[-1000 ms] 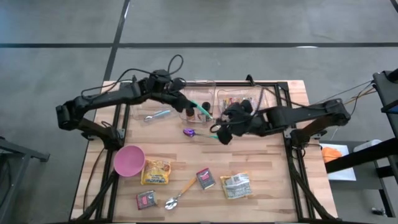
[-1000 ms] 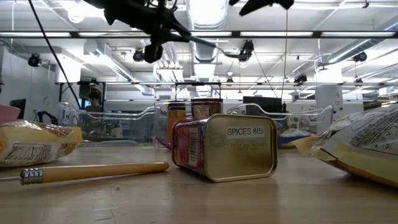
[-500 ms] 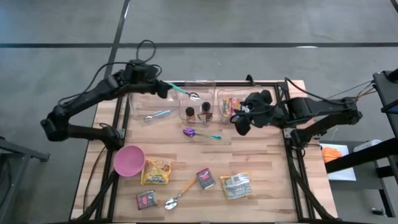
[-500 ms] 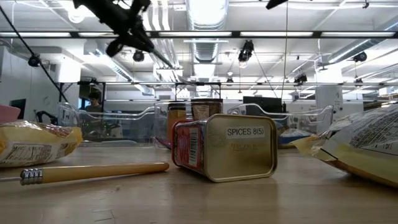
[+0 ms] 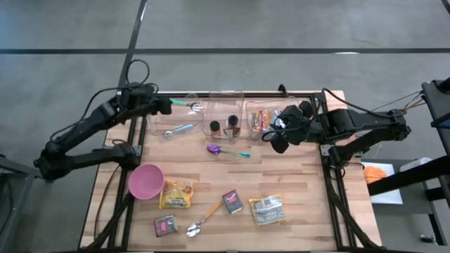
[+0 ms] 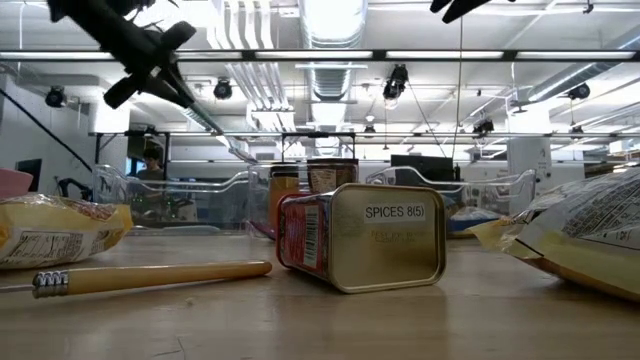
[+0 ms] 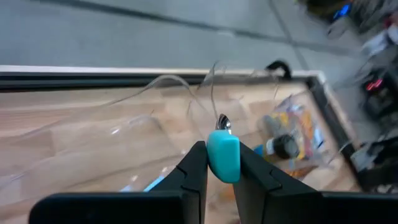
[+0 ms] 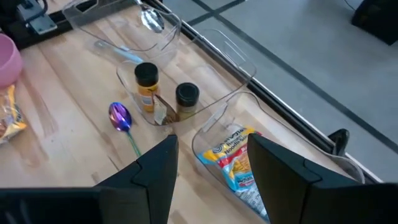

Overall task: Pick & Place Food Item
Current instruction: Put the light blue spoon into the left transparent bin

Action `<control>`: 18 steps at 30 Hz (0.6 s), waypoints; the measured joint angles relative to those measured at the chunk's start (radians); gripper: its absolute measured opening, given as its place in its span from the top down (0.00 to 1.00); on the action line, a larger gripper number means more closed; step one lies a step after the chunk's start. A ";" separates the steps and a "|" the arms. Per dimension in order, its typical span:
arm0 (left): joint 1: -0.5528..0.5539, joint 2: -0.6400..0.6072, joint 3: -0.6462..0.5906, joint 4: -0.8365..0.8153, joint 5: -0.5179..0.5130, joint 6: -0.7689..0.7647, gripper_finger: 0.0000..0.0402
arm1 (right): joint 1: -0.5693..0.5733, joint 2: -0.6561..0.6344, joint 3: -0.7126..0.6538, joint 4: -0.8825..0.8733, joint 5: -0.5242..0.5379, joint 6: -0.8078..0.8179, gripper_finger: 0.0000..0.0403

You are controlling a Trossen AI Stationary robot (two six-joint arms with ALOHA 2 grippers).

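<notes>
The left arm is reaching across the far-left corner of the wooden slatted desk, its left claw closing tightly on the teal handle of a metal spoon, which is extending level above the far rim of the leftmost clear plastic bin. The right arm is raised high along the far right edge, its right claw standing half open and gripping nothing, hovering just beside the rightmost clear bin containing a colourful snack packet. Open desk surface is lying between the bins and the near row holding a pink bowl and a red spice tin.
</notes>
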 joint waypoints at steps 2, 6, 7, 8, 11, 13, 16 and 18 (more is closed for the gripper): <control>0.001 -0.039 -0.045 0.025 -0.028 -0.028 0.87 | 0.000 0.000 0.000 -0.005 0.000 -0.020 0.53; 0.007 -0.088 -0.090 0.007 -0.092 -0.054 0.87 | 0.000 0.000 0.000 -0.006 0.000 -0.038 0.53; 0.007 -0.090 -0.091 -0.008 -0.097 -0.062 0.87 | 0.000 0.000 0.000 -0.008 0.000 -0.039 0.53; 0.007 -0.089 -0.091 -0.025 -0.102 -0.067 0.87 | 0.000 0.000 0.000 -0.012 0.000 -0.039 0.53; 0.007 -0.067 -0.091 -0.054 -0.102 -0.068 0.87 | 0.000 0.000 0.000 -0.020 0.000 -0.041 0.53; 0.007 -0.043 -0.091 -0.054 -0.101 -0.071 0.87 | 0.000 0.000 0.000 -0.021 0.000 -0.042 0.53; 0.007 0.010 -0.091 -0.064 -0.098 -0.071 0.87 | 0.000 0.000 0.000 -0.021 0.000 -0.042 0.53; 0.007 0.052 -0.091 -0.065 -0.092 -0.070 0.87 | 0.000 0.000 0.000 -0.021 0.000 -0.042 0.53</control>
